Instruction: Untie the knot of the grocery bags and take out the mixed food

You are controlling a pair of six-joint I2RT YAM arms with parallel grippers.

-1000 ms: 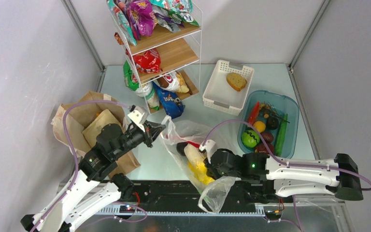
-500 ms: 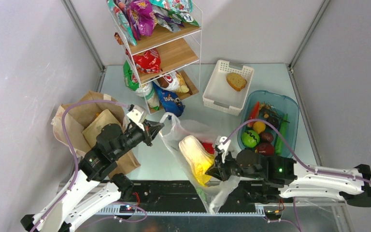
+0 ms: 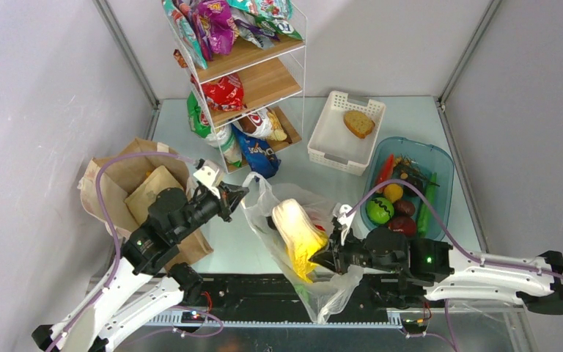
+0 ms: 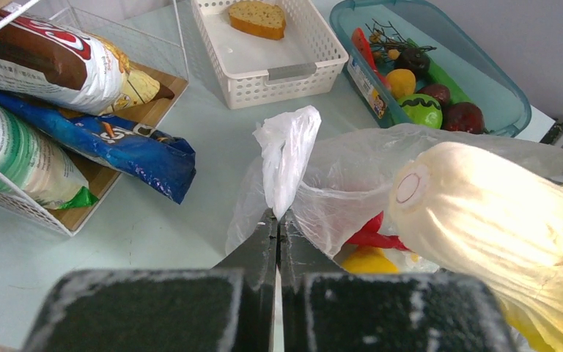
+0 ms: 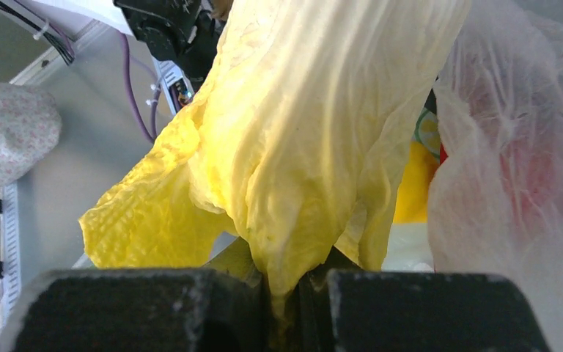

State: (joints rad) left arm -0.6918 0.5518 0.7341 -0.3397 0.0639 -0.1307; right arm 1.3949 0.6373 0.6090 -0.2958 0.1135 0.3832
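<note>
A thin clear plastic bag (image 3: 331, 292) is seen near the front edge of the counter (image 3: 293, 150), between the two arms, with its mouth held open. One loop handle of it is pinched between the fully clenched fingers of the left gripper (image 4: 277, 220), and the film is drawn taut from that point. The right gripper (image 5: 293, 282) is closed on the crinkled yellow leaf end of a pale cabbage (image 5: 300, 132). The cabbage is held above the bag's mouth, its cut white stem end tilted up and away from the gripper. Inside the bag a red item (image 4: 370, 231) and a yellow fruit (image 4: 366, 260) can be made out through the plastic.

A brown paper bag (image 3: 128, 187) is found at the left, partly under the left arm and well apart from the plastic one. Toward the right rear, a blue-tinted tub (image 3: 446, 167) is filled with vegetables and fruit, and just beside it a white basket (image 3: 330, 139) holds one slice of bread (image 3: 358, 123). At the back a wire shelf (image 3: 264, 81) is stacked with snack packets, one blue packet jutting out at the bottom.
</note>
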